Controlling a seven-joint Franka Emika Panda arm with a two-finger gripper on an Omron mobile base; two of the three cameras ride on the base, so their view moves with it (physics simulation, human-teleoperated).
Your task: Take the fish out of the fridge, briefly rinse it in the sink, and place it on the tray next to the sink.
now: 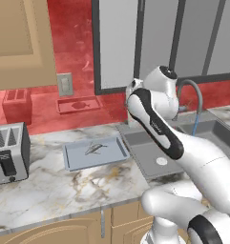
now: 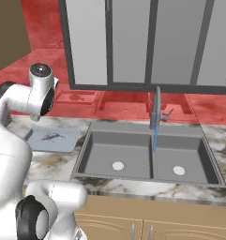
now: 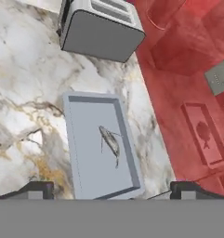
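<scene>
The fish (image 3: 110,141) lay flat on the tray (image 3: 88,153), roughly at its middle and clear of the raised rim. The tray sat on the marble table (image 1: 45,181), just left of the sink (image 2: 133,157) — between the sink and the toaster (image 1: 9,151), which stood well apart near the table's left end.

In the hand view the tool (image 3: 111,189) hung above the near end of the tray, released, its two dark tips spread wide to either side and nothing between them. The fish was apart from both tips, untouched.

A thin blue stream ran from the curved faucet (image 2: 155,108) down into the sink, landing around the divider between the two basins. Behind the tray, on the red wall, the tray's reflection showed, with a pale switch plate (image 1: 65,84) up and to its left.
</scene>
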